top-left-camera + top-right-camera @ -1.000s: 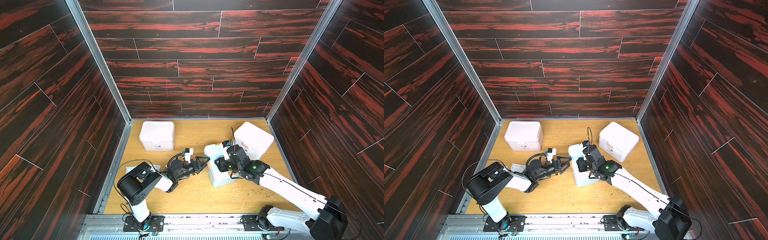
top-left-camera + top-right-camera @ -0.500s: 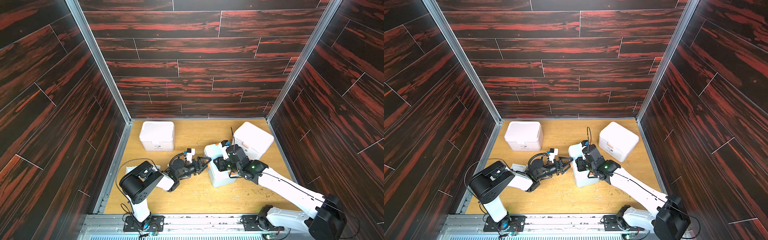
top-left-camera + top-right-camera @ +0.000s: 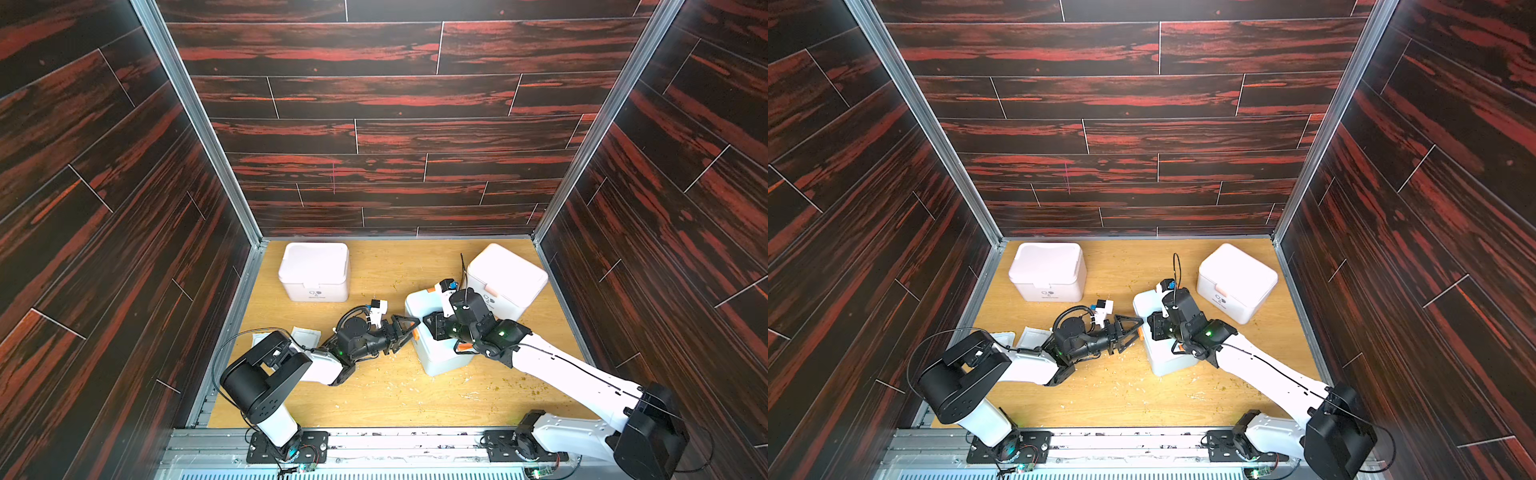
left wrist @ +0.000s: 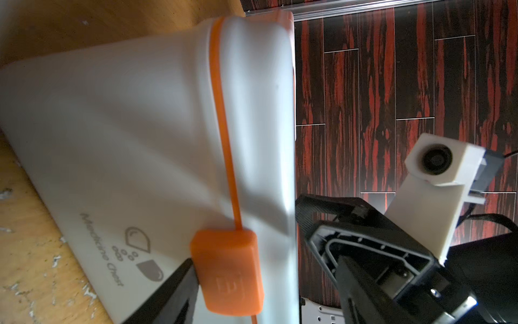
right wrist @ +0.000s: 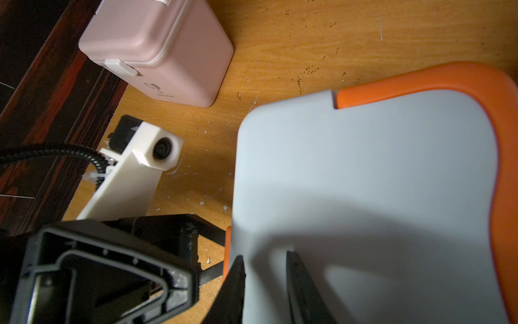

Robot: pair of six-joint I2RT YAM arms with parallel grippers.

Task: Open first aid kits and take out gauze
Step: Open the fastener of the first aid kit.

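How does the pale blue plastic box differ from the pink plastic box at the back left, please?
The pale blue plastic box has an orange seal and latch; the pink plastic box has a white latch. The blue box sits askew; the pink box stands square to the wall. Both are closed.

Top views look down; wrist views closely share the blue-white kit point(image 4: 112, 126).

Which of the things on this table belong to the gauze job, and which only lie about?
Job: pale blue-white plastic box with orange latch; two pinkish-white lidded plastic boxes; flat white square gauze packets.
Lying about: small crumbs and flakes on the wooden table.
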